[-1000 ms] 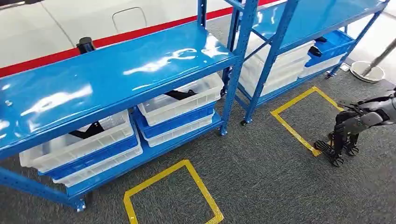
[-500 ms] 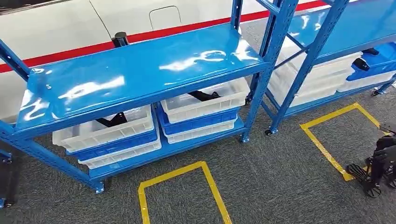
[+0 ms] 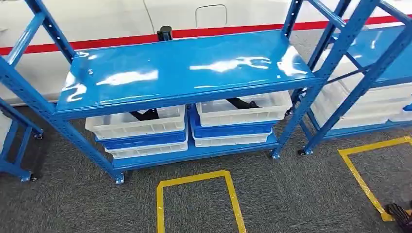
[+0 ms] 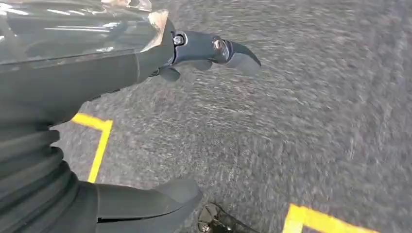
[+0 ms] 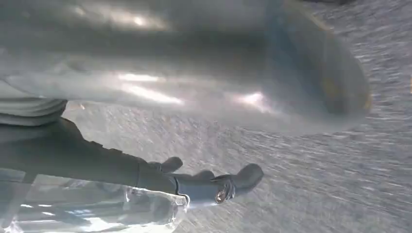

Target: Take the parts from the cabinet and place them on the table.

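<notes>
Parts (image 3: 241,103), dark, lay in white bins (image 3: 243,110) on the blue cabinet (image 3: 184,73)'s lower shelf. Left hand (image 4: 145,121) hung over grey carpet (image 3: 291,194), fingers spread, empty. Right hand (image 5: 184,182) likewise, fingers apart. Yellow-taped square (image 3: 194,199) marked open floor before the cabinet.

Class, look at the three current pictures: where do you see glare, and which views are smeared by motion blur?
Head view: sharp overall, with white glare patches on the glossy blue shelf. Left wrist view: the carpet is streaked with blur, while the left hand stays fairly crisp. Right wrist view: heavy blur, and bright smears on the right hand.
</notes>
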You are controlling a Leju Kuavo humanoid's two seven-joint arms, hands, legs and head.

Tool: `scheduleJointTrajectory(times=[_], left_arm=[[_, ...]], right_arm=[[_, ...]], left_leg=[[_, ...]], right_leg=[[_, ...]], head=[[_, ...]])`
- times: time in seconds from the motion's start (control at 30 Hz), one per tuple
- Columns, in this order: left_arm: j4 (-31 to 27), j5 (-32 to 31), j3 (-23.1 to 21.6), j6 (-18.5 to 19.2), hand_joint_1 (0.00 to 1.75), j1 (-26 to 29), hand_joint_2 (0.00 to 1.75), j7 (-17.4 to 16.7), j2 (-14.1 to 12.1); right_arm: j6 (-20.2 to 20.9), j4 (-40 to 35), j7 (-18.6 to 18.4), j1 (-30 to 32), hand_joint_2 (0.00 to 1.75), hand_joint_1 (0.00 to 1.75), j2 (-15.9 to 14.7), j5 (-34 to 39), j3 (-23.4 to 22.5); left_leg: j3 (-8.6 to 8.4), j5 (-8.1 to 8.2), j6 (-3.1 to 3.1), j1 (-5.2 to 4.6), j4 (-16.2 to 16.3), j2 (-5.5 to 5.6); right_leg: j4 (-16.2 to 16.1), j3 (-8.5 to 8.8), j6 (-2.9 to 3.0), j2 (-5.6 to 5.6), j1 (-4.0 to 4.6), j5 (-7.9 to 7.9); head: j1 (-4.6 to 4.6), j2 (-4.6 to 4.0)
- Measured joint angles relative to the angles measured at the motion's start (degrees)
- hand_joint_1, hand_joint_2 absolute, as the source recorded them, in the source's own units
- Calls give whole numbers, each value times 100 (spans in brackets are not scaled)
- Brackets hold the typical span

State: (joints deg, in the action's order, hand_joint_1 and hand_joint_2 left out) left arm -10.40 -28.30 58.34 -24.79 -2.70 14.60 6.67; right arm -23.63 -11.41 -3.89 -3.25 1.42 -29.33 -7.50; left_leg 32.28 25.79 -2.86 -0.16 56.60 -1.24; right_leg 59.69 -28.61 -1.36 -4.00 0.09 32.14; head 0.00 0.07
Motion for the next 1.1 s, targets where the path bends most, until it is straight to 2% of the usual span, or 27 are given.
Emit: scheduleJointTrajectory(times=[0.03, 0.07, 0.13, 0.17, 0.23, 0.27, 0.3, 0.33, 0.37, 0.43, 0.47, 0.5, 0.53, 0.57, 0.63, 0.67, 0.7, 0.77, 0.8, 0.83, 0.87, 0.9, 0.97, 1.0, 1.03, 1.07, 1.1], left_arm=[[0, 2, 2, -4, 0, -15, 175, -4, -7], [0, 2, 2, -4, 0, -30, 175, -4, -4], [0, 2, 0, -2, 0, -25, 175, -4, 2], [0, 2, 0, -2, 0, -17, 175, -4, 7], [0, 2, 2, -2, 0, -5, 175, -7, 17], [0, 2, 2, -2, 0, -7, 175, -7, 17], [0, 2, 2, -2, 0, -7, 175, -7, 17], [0, 2, 2, -4, 0, -8, 175, -7, 6], [0, 2, 2, -6, 0, -3, 175, -9, 7], [0, 4, 2, -6, 0, 23, 175, -9, 7], [0, 4, 0, -6, 0, 30, 175, -9, 0], [0, 7, 0, -6, 0, 40, 175, -9, 15], [0, 9, 0, -6, 0, 31, 175, -9, 13], [0, 9, 0, -6, 0, 11, 175, -9, 4], [0, 9, 0, -4, 0, 1, 175, -9, 7], [0, 9, 0, -4, 0, 15, 175, -9, 7], [0, 11, 2, -6, 0, 25, 175, -9, 7], [0, 11, 2, -6, 0, 41, 175, -9, 4], [0, 11, 2, -6, 0, 41, 175, -7, -2], [0, 11, 2, -4, 0, 31, 175, -7, -4], [0, 11, 2, -6, 0, 27, 175, -2, 2], [0, 7, 0, -4, 0, 27, 175, -2, 2], [0, 9, 0, -4, 0, 34, 175, -2, -2], [0, 9, 2, -4, 0, 39, 175, -2, 4], [0, 9, 2, -2, 0, 35, 175, 0, 7], [-2, 11, 2, 2, 0, 20, 175, 0, -4], [-2, 11, 2, 11, 0, 13, 175, 0, 0]], right_arm=[[0, 0, 0, 6, 0, 0, 4, 0, 2], [0, 0, 0, 15, 0, 0, -2, -4, 2], [0, 0, -4, 40, 0, 0, -11, -4, 2], [0, 2, -4, 51, 0, 0, -13, -4, 2], [0, 2, -7, 58, 0, 0, -26, -13, 2], [0, 2, -4, 56, 0, 0, -31, -17, 2], [0, 2, -7, 58, 0, 0, -31, -20, 4], [0, 11, -4, 58, 0, 0, -22, -26, 7], [0, 9, -4, 30, 0, 0, -22, -35, 13], [0, 9, -4, 2, 0, 0, -24, -44, 30], [0, 9, -7, -1, 0, 0, -20, -39, 31], [0, 9, -7, -1, 0, 0, -33, -44, 33], [0, 9, -4, 5, 0, 0, -31, -46, 33], [0, 9, -4, 22, 0, 0, -26, -46, 33], [-2, 9, -4, 50, 0, 0, -31, -46, 33], [-36, 9, -4, 49, 0, 0, -33, -46, 33], [-77, 9, 2, 48, 0, 0, -33, -44, 33], [-149, 9, 53, 28, 0, 0, -31, -11, 33], [-188, 9, 74, 4, 0, 0, -24, 24, 33], [-203, 9, 79, -8, 0, 0, -22, 41, 33], [-216, 9, 85, -10, 0, 0, -22, 53, 31], [-223, 9, 87, -23, 175, 0, -24, 59, 31], [-232, 7, 96, -28, 175, 0, -4, 70, 29], [-238, -4, 98, -18, 175, 0, -11, 74, 28], [-249, -4, 105, -23, 175, 0, -11, 74, 28], [-254, -4, 107, -15, 175, 0, 0, 77, 28], [-254, -4, 107, -10, 175, 0, 0, 79, 28]], left_leg=[[16, -21, -21, 6, 2, 72], [26, -21, -20, 16, 3, 164], [30, -20, -19, 21, 9, 350], [20, -20, -12, 33, 12, 444], [3, -9, 32, 66, 29, 625], [2, 8, 67, 80, 63, 700], [31, 36, 120, 92, 117, 776], [56, 60, 171, 53, 153, 834], [76, 54, 192, 57, 140, 859], [87, 8, 264, 92, 93, 949], [100, 14, 276, 96, 112, 972], [141, 96, 294, 75, 234, 624], [275, 278, 318, 71, 515, 357], [495, 506, 335, 80, 944, 226], [968, 862, 351, 81, 1852, 147], [1046, 841, 350, 86, 1988, 137], [998, 729, 341, 88, 1885, 136], [511, 271, 300, 87, 997, 113], [149, 85, 255, 85, 395, 46], [46, 158, 247, 45, 220, -19], [52, 135, 226, 29, 189, 8], [64, 145, 211, 11, 195, 10], [56, 122, 132, -18, 139, 61], [-27, 50, 81, 69, 38, 62], [-43, 43, 67, 42, 6, 71], [-34, 32, 34, 61, 7, 88], [-25, 35, 30, 59, 8, 121]], right_leg=[[349, -170, 25, 217, -18, 167], [814, -400, 43, 326, -39, 355], [1535, -788, -5, 376, -70, 549], [1513, -818, -70, 376, -93, 475], [738, -523, -256, 413, -147, 44], [234, -309, -336, 513, -189, -185], [-150, -155, -368, 780, -251, -286], [-159, -170, -282, 781, -185, -267], [-146, -176, -195, 710, -186, -279], [-143, -131, -103, 625, -141, -295], [-161, -131, -60, 558, -217, -321], [-164, -127, -35, 492, -209, -328], [-164, -126, 13, 428, -208, -313], [-163, -129, 38, 352, -180, -307], [-163, -137, 71, 160, -146, -285], [-163, -140, 78, 83, -138, -279], [-163, -140, 86, 29, -136, -271], [-163, -131, 79, -20, -132, -244], [-163, -111, 62, -44, -130, -230], [-161, -60, 38, -59, -80, -216], [-167, -98, 15, -62, -74, -207], [-171, -95, -7, -68, -82, -207], [-229, -4, -85, -106, -85, -231], [-202, -34, -120, -72, -39, -195], [-27, -100, -104, 81, -71, -88], [440, -336, -49, 258, -66, 129], [896, -569, -24, 328, -71, 301]], head=[[4, 0], [11, 0], [13, 0], [11, 0], [11, 0], [9, 0], [28, 0], [66, 0], [48, 0], [24, 0], [24, 0], [11, 0], [-57, 0], [-66, 0], [-70, 0], [-68, 0], [-68, 0], [-68, 0], [-68, 0], [-61, 0], [-52, 0], [-64, 0], [-72, 0], [-57, 0], [-44, 0], [-20, 0], [-2, 0]])
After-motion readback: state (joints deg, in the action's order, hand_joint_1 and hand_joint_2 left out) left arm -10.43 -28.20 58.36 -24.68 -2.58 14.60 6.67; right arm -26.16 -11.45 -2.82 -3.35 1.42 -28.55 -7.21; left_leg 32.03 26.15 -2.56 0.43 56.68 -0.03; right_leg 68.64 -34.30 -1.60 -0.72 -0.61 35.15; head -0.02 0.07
